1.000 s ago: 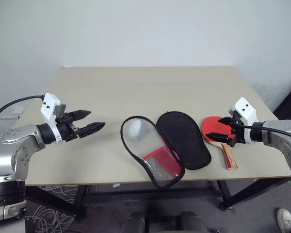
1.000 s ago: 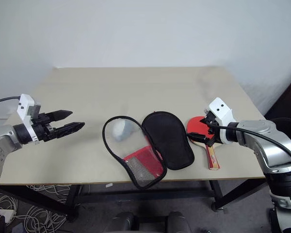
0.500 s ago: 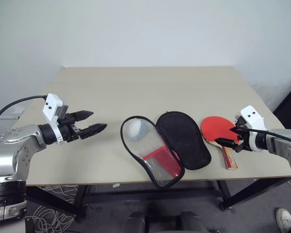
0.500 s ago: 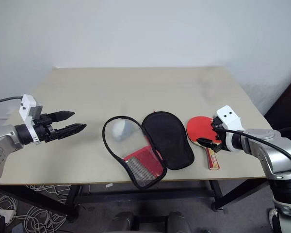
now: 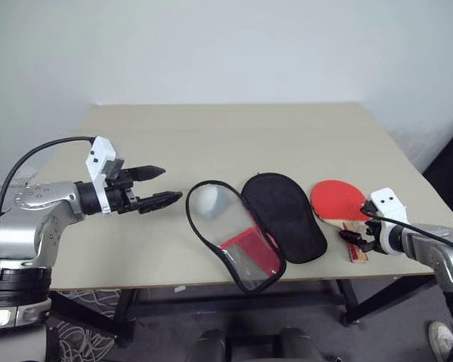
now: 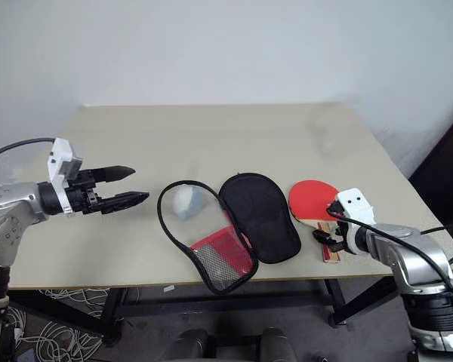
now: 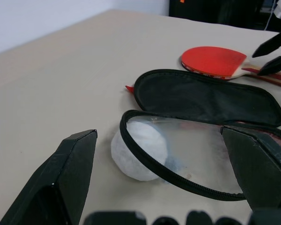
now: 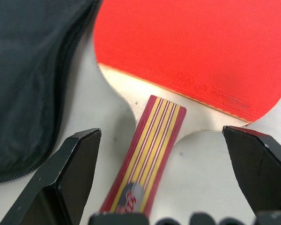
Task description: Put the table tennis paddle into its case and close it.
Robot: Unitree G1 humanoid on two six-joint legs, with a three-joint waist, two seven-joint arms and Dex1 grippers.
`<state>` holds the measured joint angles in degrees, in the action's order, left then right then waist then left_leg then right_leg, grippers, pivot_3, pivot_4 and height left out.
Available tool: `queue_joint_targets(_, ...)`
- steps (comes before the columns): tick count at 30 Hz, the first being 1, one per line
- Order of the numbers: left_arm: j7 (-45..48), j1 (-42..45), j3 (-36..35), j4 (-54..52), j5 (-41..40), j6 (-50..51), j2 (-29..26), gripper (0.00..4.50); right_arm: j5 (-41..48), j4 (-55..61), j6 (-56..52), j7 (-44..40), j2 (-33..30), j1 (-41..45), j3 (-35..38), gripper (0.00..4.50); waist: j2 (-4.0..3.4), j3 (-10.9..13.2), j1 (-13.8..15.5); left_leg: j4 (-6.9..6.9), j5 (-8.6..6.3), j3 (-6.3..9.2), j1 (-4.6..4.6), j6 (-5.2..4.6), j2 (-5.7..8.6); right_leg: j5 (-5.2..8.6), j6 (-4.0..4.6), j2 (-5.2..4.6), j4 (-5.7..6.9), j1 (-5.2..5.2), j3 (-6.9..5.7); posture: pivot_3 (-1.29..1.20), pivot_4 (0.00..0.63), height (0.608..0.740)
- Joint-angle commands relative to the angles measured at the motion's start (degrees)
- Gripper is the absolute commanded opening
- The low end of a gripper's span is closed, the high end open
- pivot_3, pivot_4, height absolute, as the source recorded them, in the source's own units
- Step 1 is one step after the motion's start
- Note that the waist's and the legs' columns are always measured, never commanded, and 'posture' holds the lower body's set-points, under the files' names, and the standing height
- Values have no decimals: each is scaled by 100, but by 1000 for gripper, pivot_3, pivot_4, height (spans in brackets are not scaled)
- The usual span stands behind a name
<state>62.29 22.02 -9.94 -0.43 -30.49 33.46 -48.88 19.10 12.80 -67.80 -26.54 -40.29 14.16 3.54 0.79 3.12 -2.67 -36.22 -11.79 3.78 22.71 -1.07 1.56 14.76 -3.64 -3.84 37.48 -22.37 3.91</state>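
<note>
The table tennis paddle (image 5: 337, 200) lies flat at the table's right, red face up, with its striped wooden handle (image 8: 150, 145) pointing to the front edge. My right gripper (image 5: 352, 234) hangs open just above the handle, one finger on each side, holding nothing. The case (image 5: 282, 216) lies unzipped and spread open in the middle of the table. Its black-lined half is beside the paddle, and its clear and red mesh half (image 5: 238, 245) is on the left. My left gripper (image 5: 167, 185) is open and hovers left of the case, pointing at it.
A pale grey-white wad (image 7: 138, 150) sits at the round end of the case's clear half. The beige table (image 5: 211, 136) stands against a white wall. Its front edge runs just below the paddle handle, and cables lie on the floor beneath.
My right gripper has come down and back from over the red blade to the handle and has rolled. My left gripper has shifted a little right toward the case. Both have stayed open.
</note>
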Motion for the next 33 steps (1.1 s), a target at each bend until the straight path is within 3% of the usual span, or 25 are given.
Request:
queue_joint_targets(1, 44, 207, -29, -24, 2, -187, 25, 4474, -209, 2, -12, 462, 211, 7, 262, 4500, 1, 0, 0, -1, 0, 0, 0, 0, 0, -1, 2, -1, 0, 1, 1, 0, 0, 734)
queue_joint_targets(5, 100, 239, -14, 26, 18, -261, 51, 4474, -281, -102, -51, 697, 401, 9, 346, 4500, 1, 0, 2, -4, 0, 1, 1, 0, -1, -2, 2, -2, 0, 2, 1, 0, 0, 734)
queue_joint_targets(7, 183, 199, -35, 40, -16, -274, 27, 4500, -278, -101, -69, 757, 445, 2, 357, 4135, 1, 0, 1, -4, 0, 1, 0, -1, 0, -2, 2, -2, 1, 4, 1, 0, 0, 734)
queue_joint_targets(16, 873, -106, -98, -159, -142, -309, -229, 4500, -376, -287, -57, 927, 500, 146, 502, 1145, 2, 0, 1, -8, -2, 1, 0, -3, -1, 2, -2, -4, 0, 7, -1, 0, 0, 734)
queue_joint_targets(25, 832, -143, -102, -118, -48, -398, -170, 4500, -376, -379, 347, 1400, 1013, 958, 908, 1121, -3, 1, -13, -6, -1, 0, 1, -3, -1, -1, 1, -2, 4, 1, 3, 0, 0, 734)
queue_joint_targets(33, 792, -206, -158, -134, -61, -385, -200, 4500, -76, 767, -691, 1558, 2076, 1360, 399, 1121, -4, 1, -26, 2, -1, 1, -1, -3, -10, -6, 9, 12, 15, -9, 13, 0, 0, 734)
